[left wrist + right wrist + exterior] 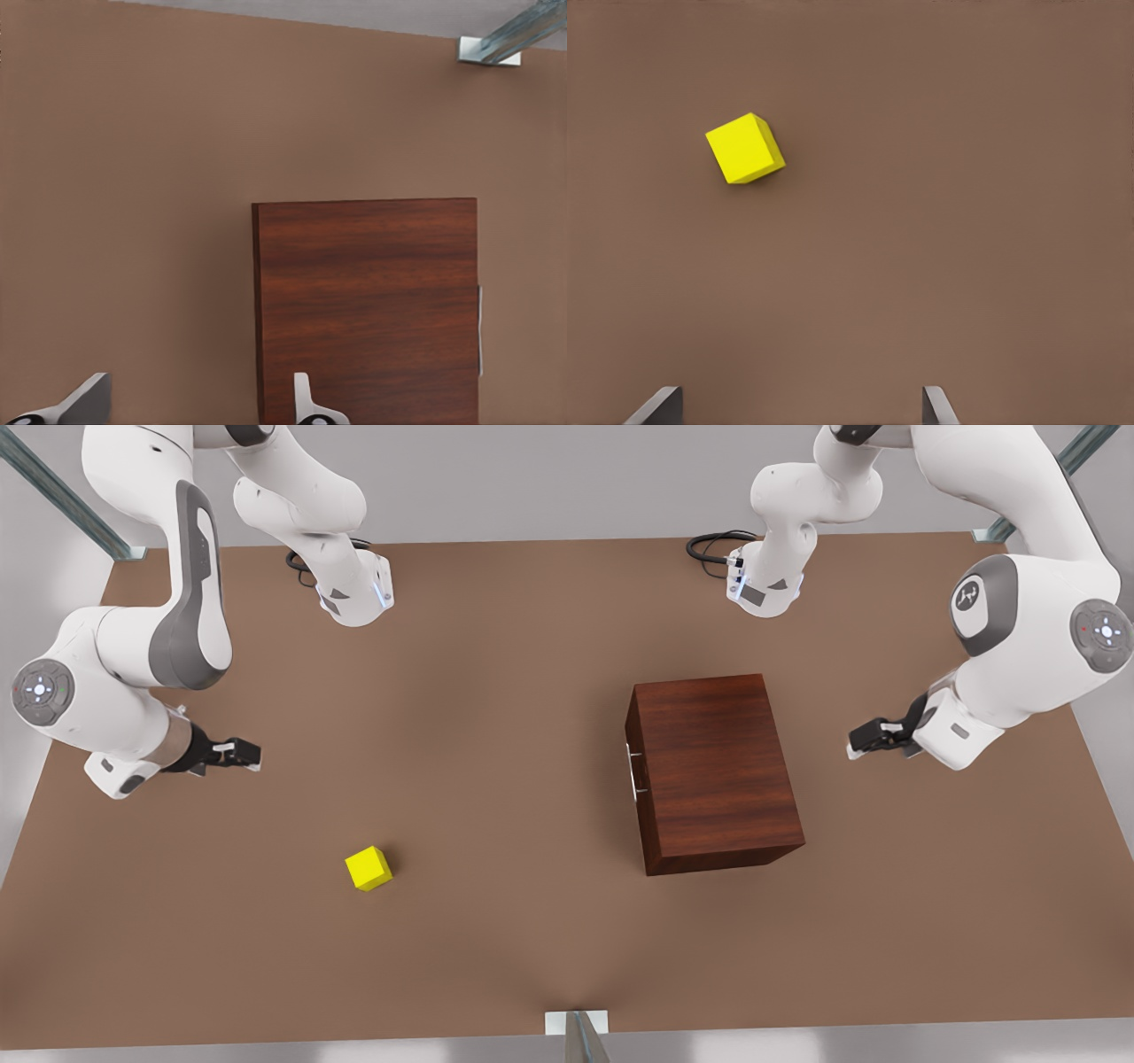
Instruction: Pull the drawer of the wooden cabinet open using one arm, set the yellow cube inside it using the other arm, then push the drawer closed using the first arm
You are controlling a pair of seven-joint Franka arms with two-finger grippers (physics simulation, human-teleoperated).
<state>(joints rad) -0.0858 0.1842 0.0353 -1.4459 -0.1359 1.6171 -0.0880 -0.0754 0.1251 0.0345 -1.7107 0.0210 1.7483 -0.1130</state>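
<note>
The front view looks steeply down from high above the near edge of the counter (532,691), taking in both arms, the wooden cabinet (718,771) right of centre and the yellow cube (368,868) lower left. The left wrist view looks down on that cabinet (368,310) from closer in. The right wrist view faces down at that cube (745,148) on bare counter (939,221).
</note>
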